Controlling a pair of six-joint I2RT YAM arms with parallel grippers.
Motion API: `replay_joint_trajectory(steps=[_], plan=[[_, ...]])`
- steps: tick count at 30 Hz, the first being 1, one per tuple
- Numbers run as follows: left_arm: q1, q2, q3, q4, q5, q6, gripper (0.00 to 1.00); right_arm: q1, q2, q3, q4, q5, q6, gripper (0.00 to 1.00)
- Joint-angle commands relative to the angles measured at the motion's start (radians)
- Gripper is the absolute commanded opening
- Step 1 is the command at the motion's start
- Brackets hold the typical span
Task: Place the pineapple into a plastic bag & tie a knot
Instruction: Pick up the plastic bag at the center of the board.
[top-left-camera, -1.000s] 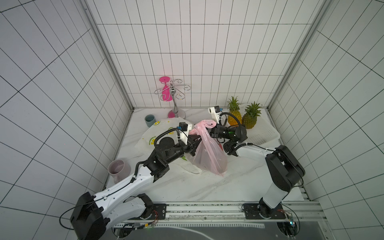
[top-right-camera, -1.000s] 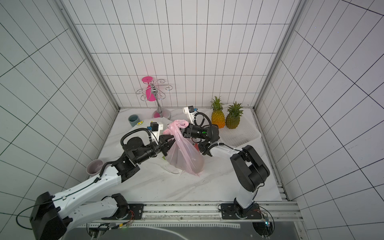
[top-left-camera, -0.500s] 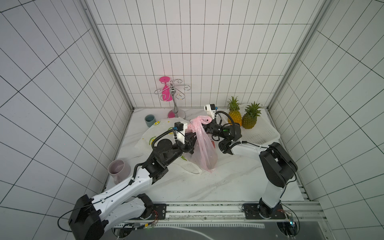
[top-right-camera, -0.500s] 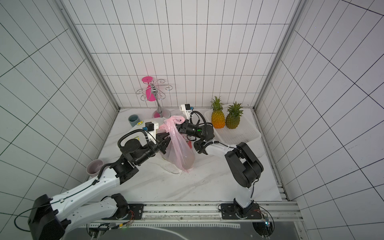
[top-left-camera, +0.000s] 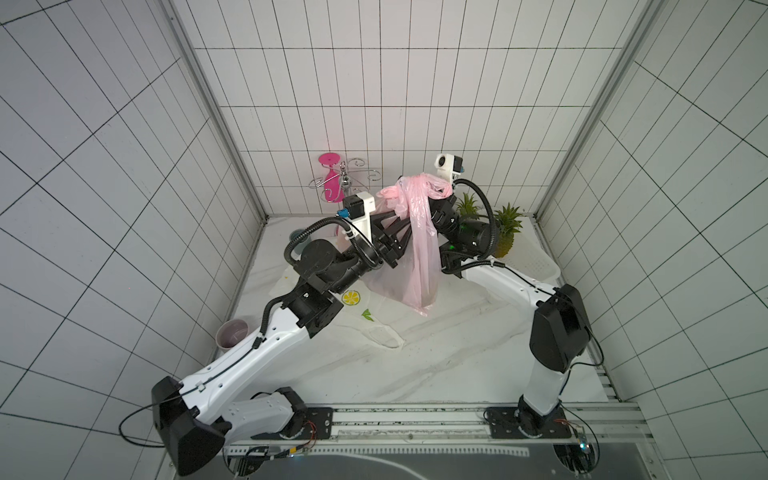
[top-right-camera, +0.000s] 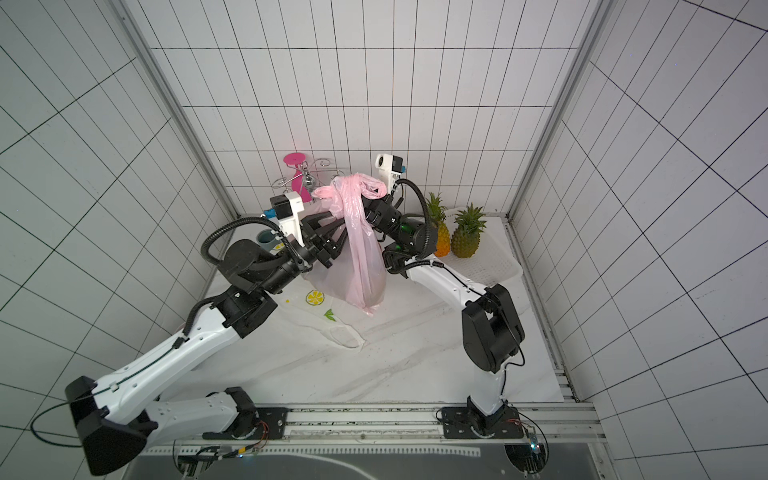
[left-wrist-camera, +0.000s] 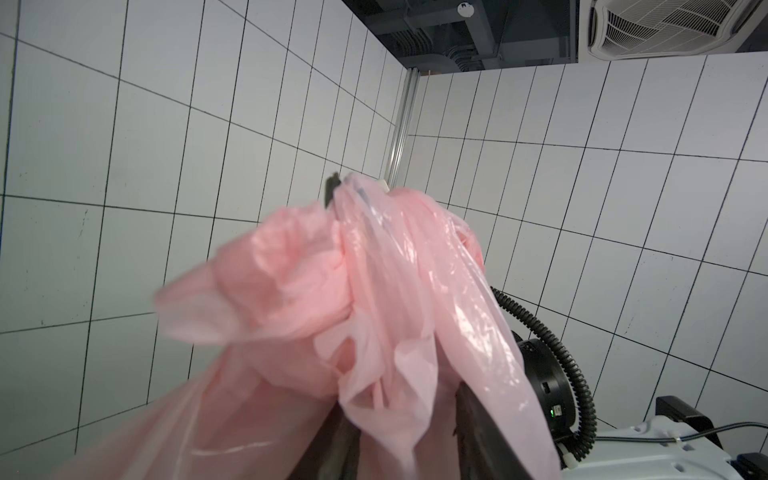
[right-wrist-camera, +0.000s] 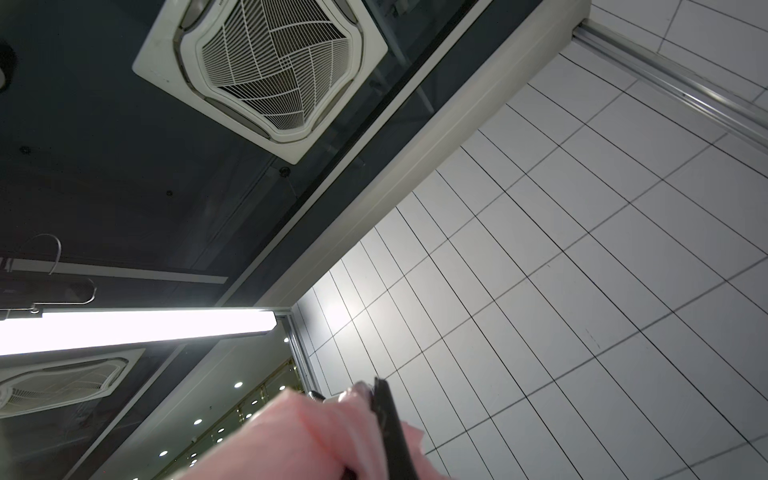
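A pink plastic bag (top-left-camera: 419, 257) hangs stretched above the table. My right gripper (top-left-camera: 422, 187) is shut on the bag's bunched top, with pink film wrapped over its finger (right-wrist-camera: 388, 424). My left gripper (top-left-camera: 401, 222) reaches in from the left just below. It is open, its jaws apart around loose folds of the bag's neck (left-wrist-camera: 386, 365). Two pineapples, one orange (top-right-camera: 440, 239) and one greener (top-right-camera: 467, 241), stand at the back right, outside the bag.
The pineapples stand on a white perforated tray (top-left-camera: 536, 266). A limp white bag with a lemon print (top-left-camera: 353, 299) lies under the left arm. A pink goblet on a wire stand (top-left-camera: 330, 183) and a blue-grey cup (top-left-camera: 297, 237) are at the back. A mauve cup (top-left-camera: 232, 334) sits left.
My left gripper's jaws have parted and let go of the bag's neck. My right gripper has lifted the bag's top higher, and the bag now hangs longer and narrower.
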Motion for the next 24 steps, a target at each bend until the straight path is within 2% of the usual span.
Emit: replay_joint_trajectory(steps=[1, 7, 12, 16, 20, 24], plan=[[-0.006, 0.058, 0.066, -0.021, 0.046, 0.006, 0.52, 0.034, 0.024, 0.156, 0.327, -0.046, 0.098, 0.0], [0.031, 0.012, 0.107, -0.132, 0.043, 0.021, 0.54, -0.016, 0.041, 0.246, 0.327, -0.019, 0.142, 0.0], [0.184, -0.048, 0.129, -0.193, 0.152, -0.057, 0.54, -0.035, 0.042, 0.247, 0.327, -0.02, 0.153, 0.0], [0.302, -0.075, 0.139, -0.176, 0.24, -0.129, 0.54, -0.034, 0.042, 0.236, 0.327, -0.027, 0.147, 0.0], [0.311, -0.07, 0.178, -0.209, 0.308, -0.069, 0.54, -0.035, 0.043, 0.22, 0.326, -0.031, 0.143, 0.0], [0.32, -0.09, 0.167, -0.209, 0.306, -0.042, 0.55, -0.036, 0.041, 0.213, 0.324, -0.035, 0.139, 0.0]])
